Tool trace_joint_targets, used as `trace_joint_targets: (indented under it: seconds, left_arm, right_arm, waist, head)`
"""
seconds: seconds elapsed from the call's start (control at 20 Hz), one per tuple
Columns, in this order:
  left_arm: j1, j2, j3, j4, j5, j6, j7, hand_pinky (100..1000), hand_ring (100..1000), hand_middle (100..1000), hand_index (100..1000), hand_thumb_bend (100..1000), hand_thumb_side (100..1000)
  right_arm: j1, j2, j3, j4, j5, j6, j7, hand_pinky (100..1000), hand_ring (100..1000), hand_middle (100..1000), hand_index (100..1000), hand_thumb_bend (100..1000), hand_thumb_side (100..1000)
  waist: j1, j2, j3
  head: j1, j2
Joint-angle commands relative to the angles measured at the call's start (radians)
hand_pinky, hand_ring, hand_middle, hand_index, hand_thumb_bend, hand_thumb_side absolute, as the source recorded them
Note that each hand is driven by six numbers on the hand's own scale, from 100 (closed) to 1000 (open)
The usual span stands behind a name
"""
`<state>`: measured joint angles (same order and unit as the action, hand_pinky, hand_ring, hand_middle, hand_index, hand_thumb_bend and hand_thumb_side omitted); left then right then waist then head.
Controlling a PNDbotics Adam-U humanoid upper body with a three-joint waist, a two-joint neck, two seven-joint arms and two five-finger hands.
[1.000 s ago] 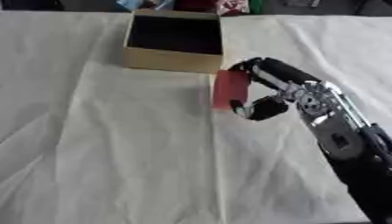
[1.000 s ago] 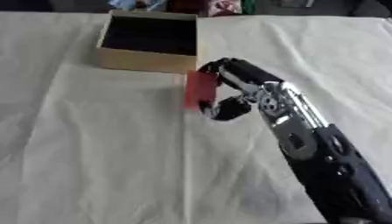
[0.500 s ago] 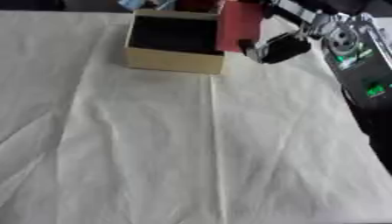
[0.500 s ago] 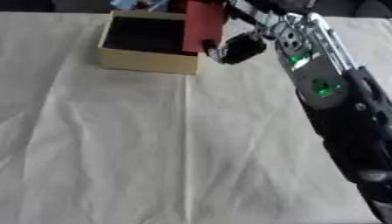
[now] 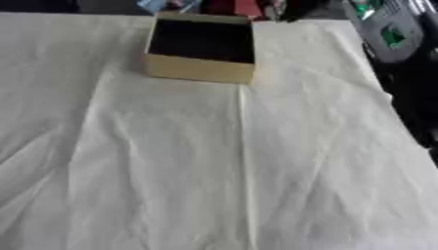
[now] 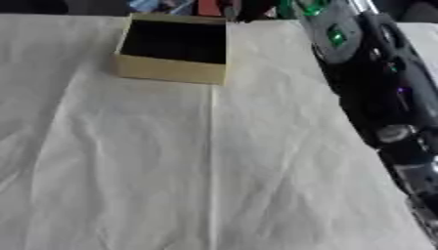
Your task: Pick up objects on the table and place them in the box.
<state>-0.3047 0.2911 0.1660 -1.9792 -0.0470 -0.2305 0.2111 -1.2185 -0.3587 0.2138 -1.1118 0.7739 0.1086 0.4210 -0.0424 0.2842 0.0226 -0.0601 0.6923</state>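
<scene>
The box [image 5: 202,47] stands at upper centre on the white cloth [image 5: 214,161]; the right arm [image 6: 376,93] reaches up the right side; I cannot tell its hand's state.

Right arm [image 6: 376,93] stretched up along right edge toward far side; robot hand seemingly out of frame.

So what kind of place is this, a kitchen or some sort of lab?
Probably a robot test bench, not a kitchen: a table under a creased white cloth, one open cardboard box, and the robot's right arm reaching past it.
</scene>
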Motion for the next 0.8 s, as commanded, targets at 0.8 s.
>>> trace_joint_targets:
  seconds: [0.8]
  left_arm:
    - [-0.047, 0.01, -0.012, -0.021, 0.023, -0.015, -0.025, 564, 599, 617, 703, 100, 100]
  right_arm:
    - [-0.117, 0.159, -0.186, 0.378, 0.232, -0.023, -0.159, 772, 739, 585, 838, 100, 103]
  waist:
    - [0.032, 0.044, 0.061]
  head:
    - [-0.068, -0.06]
